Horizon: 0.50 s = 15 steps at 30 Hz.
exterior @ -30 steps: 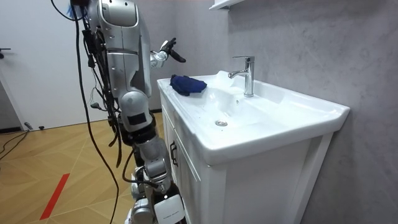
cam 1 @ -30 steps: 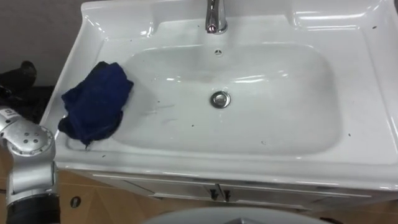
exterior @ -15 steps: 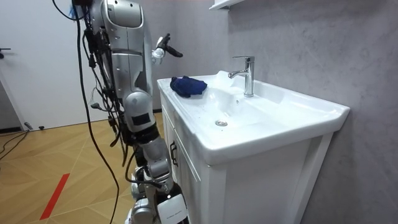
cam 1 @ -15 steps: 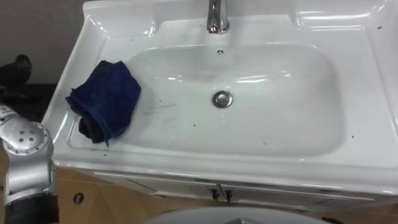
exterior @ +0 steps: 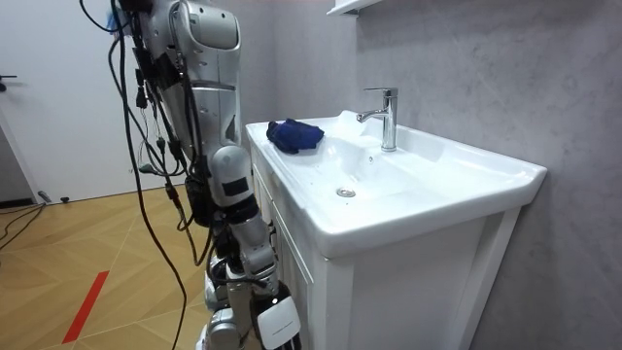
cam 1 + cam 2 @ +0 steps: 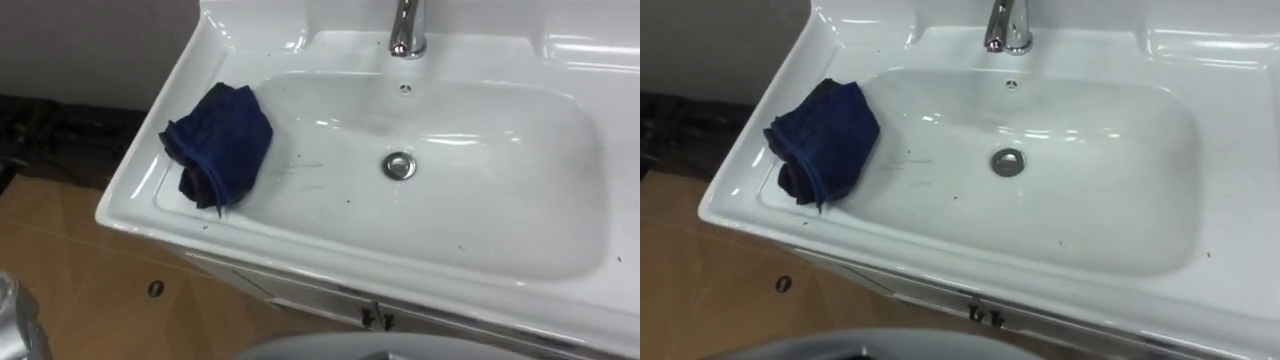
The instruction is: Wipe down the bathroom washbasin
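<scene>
- Cloth (image 6: 218,143), dark blue and bunched, is lying on the basin's (image 6: 135,203) left edge, drooping onto the bowl's slope.
- The drain (image 6: 399,166) is sitting well apart from it, with the tap (image 6: 405,30) rising at the back edge.
- Your robot is standing at the basin's front edge, near the cloth's corner.
- You cannot tell how either hand is set.

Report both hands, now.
Left robot hand: cannot be told.
Right robot hand: hangs low by the cabinet; open or closed cannot be told.
The blue cloth lies on the basin rim, in neither hand.
</scene>
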{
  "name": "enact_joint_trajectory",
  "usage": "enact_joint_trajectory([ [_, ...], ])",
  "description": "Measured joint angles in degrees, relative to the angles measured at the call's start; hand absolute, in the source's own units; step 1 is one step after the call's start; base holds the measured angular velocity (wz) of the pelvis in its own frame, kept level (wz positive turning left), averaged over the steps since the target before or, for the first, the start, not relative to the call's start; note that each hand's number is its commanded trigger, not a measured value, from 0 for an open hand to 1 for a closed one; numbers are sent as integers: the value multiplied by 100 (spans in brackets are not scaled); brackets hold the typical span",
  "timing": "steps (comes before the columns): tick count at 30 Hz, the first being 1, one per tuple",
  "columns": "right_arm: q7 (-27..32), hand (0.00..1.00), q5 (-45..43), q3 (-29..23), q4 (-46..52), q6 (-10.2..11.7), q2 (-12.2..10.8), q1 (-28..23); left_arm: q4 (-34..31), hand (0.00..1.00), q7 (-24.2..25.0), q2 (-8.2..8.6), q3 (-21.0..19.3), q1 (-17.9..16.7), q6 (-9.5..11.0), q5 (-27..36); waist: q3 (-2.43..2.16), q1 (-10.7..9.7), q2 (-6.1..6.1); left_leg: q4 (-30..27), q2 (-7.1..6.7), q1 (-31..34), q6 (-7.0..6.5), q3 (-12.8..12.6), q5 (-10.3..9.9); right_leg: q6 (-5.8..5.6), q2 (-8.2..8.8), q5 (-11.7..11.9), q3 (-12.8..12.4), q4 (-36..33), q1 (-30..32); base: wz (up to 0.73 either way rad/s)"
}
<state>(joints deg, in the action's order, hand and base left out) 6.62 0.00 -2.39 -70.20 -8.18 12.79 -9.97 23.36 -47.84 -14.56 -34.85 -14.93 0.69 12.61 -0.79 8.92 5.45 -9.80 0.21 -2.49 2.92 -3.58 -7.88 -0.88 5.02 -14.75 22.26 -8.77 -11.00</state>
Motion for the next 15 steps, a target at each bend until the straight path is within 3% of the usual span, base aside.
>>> enact_joint_trajectory([
  [2,-51,0,2,-2,-10,-135,-9,-10,810,0,155,31,99,-284,-50,381,5,63,-33,-118,-45,125,-65,170,-41,-30,15,-14,145,-4,-5,32],
  [6,-147,0,-7,0,-52,-314,-5,-5,1912,0,396,110,370,-685,-64,859,5,128,-138,-162,-108,194,-95,258,-37,-80,85,-39,303,-60,-2,23],
  [8,-266,0,-10,20,-64,-325,11,8,2466,0,539,198,392,-747,-62,1008,9,156,-181,-193,-144,218,-121,325,-42,-109,117,-67,353,-96,0,19],
  [11,-486,0,-32,55,-332,-439,21,218,3404,0,967,346,811,-828,-87,949,52,207,-240,-290,-194,295,-181,412,-41,-154,192,-83,450,-120,2,20],
  [15,-695,0,-30,171,-413,-425,19,298,4029,0,1585,500,1059,-835,-187,788,88,217,-311,-379,-193,364,-216,417,-55,-177,202,-65,496,-117,-18,7],
])
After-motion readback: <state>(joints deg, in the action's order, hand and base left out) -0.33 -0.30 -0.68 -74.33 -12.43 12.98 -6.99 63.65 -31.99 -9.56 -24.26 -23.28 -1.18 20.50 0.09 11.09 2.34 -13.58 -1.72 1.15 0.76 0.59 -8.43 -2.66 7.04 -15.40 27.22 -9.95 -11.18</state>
